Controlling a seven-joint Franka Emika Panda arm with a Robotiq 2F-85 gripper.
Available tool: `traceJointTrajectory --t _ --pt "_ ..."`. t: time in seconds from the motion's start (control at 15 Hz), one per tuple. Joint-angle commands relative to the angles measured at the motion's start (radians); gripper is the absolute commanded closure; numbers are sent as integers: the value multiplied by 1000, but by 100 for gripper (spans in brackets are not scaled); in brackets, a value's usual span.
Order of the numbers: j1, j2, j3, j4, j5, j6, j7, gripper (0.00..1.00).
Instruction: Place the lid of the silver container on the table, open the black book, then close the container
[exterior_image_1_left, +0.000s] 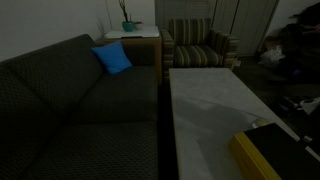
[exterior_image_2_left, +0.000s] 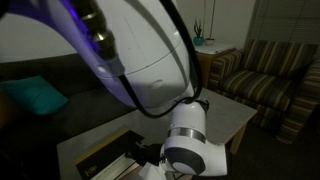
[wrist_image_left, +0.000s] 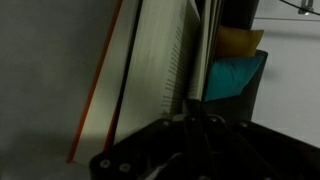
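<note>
A dim living room is shown: a dark sofa (exterior_image_1_left: 70, 100) with a blue cushion (exterior_image_1_left: 112, 58), a striped armchair (exterior_image_1_left: 200, 45) and a small side table (exterior_image_1_left: 130, 35) at the far end. A long pale worktop (exterior_image_1_left: 210, 95) runs between them. The book (exterior_image_1_left: 262, 155) is seen at the worktop's near corner, its yellow side showing. In an exterior view it lies under the white arm (exterior_image_2_left: 150, 60), close to the worktop's edge.

In the wrist view pale pages (wrist_image_left: 160, 60) are exposed beside an orange-yellow strip of cover edge. The end effector (wrist_image_left: 190, 125) is held close against them with its fingers brought together. Whether a page or the cover is pinched between them cannot be told.

A small thing that may be the tin shows just behind the book in an exterior view, but the first step cannot be confirmed. The opening of the book is judged to be the step in hand, since the pages are already laid bare to the wrist camera. The closing of the tin is taken to be left.

The book sits near a corner, so a cover swung outward could overhang the edge. Much of the top beyond the book is seen bare, which leaves room for moving. The sofa stands just beside one long edge.
</note>
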Motion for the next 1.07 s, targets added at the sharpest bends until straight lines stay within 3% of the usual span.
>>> traceJointTrajectory --t 0.0,1.0 --pt "-21 0 9 3 25 -24 -48 100" --pt "34 -1 1 63 24 -4 -39 100"
